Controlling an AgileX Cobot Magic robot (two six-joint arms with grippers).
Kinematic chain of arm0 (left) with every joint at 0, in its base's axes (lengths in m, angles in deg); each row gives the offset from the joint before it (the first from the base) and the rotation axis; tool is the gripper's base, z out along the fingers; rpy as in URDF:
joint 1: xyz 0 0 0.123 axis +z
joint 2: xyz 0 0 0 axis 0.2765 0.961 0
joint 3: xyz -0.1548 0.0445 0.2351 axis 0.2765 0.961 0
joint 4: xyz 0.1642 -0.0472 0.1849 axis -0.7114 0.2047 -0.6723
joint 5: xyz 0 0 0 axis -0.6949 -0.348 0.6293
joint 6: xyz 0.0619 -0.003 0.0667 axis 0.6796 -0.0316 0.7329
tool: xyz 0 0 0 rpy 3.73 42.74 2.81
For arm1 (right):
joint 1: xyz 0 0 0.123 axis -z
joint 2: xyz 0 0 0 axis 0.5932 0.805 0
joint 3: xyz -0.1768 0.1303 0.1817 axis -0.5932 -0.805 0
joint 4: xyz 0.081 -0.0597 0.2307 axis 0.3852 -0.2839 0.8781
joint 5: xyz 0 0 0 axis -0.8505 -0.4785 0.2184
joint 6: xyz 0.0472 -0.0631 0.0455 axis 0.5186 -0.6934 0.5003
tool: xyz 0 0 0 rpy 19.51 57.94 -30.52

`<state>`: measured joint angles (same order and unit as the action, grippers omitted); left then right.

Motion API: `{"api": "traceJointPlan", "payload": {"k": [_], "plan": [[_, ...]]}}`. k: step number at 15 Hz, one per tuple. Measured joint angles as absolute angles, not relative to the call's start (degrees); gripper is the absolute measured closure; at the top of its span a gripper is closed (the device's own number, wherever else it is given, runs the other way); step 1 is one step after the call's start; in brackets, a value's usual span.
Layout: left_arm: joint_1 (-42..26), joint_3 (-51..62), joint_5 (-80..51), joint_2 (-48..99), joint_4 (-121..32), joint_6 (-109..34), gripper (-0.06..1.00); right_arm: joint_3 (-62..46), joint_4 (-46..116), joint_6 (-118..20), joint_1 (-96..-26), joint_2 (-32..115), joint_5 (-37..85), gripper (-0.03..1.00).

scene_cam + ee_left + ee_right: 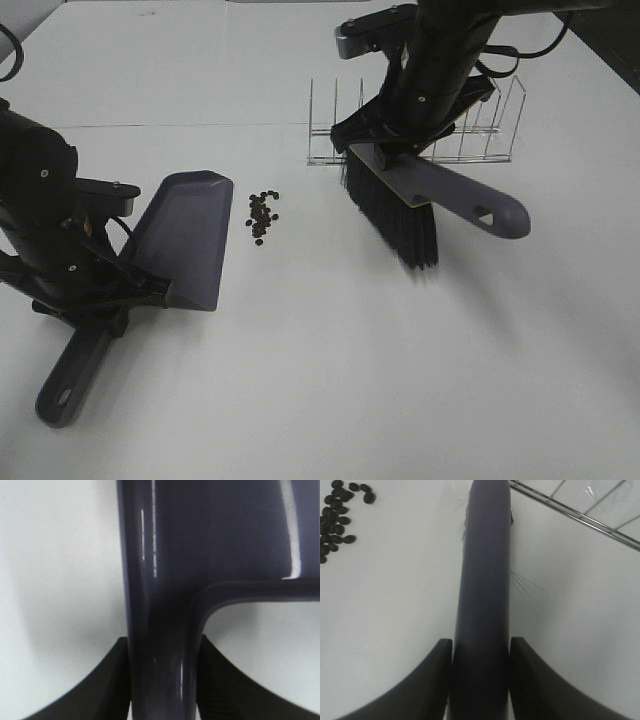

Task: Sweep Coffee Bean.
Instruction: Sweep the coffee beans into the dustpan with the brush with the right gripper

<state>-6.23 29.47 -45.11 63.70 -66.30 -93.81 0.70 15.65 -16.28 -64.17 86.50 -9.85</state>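
The coffee beans (262, 216) are small, dark and oval; they lie in a loose cluster on the white worktop (320, 380), just beside the front edge of the dustpan (190, 240).

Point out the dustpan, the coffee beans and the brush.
dustpan (185, 240), high view, middle of its tray.
coffee beans (262, 216), high view, centre of the cluster.
brush (395, 222), high view, on its bristles.
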Motion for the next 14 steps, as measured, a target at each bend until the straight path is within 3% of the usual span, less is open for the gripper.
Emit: {"api": "traceJointPlan", "payload": {"k": [8,14], "plan": [[-6.23,29.01,-45.34,64.39,-66.30,-93.58,0.59,10.03,15.70,-16.17,-72.83,95.56,-12.14,0.67],[-6.23,28.90,-45.52,64.56,-66.30,-93.35,0.59,23.61,20.63,-19.09,-78.56,103.64,-19.36,0.67]]}}
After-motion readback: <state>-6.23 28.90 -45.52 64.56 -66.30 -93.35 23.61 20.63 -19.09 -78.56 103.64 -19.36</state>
